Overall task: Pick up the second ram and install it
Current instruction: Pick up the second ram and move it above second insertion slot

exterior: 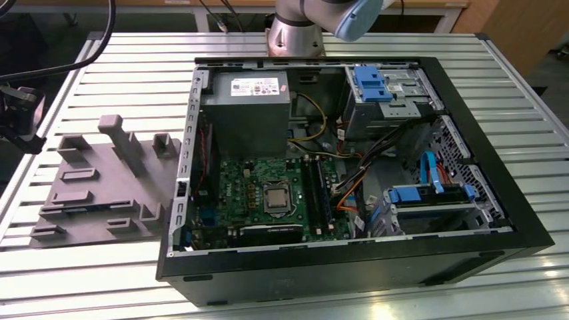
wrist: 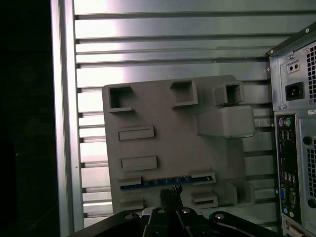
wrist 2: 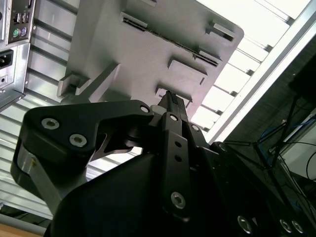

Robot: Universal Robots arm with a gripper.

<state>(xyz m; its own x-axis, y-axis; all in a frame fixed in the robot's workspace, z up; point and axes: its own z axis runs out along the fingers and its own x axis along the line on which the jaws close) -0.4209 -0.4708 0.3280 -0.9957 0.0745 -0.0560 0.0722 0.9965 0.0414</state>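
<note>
Jaws are hovering pressed together, holding nothing, over the second ram (wrist: 165, 181), which is standing on edge in a slot of the grey block (wrist: 163, 113) on the counter (wrist: 148, 44) beside the computer case (wrist: 296, 123). Judging it light, stiff and fragile: pinching the flat faces mid-length at the upper edge is looking safest. Counting one ram, one block, one case.

Bare ribbed aluminium with a soft sheen for the bench (exterior: 98, 280); matt grey plastic, faintly grainy, for the holder block (exterior: 106, 180); matt black paint on the computer case (exterior: 356, 273), dull unpainted sheet steel inside; glossy green lacquer on the motherboard (exterior: 236, 177); satin black metal with bright steel screws on the gripper (wrist 2: 170, 98).
</note>
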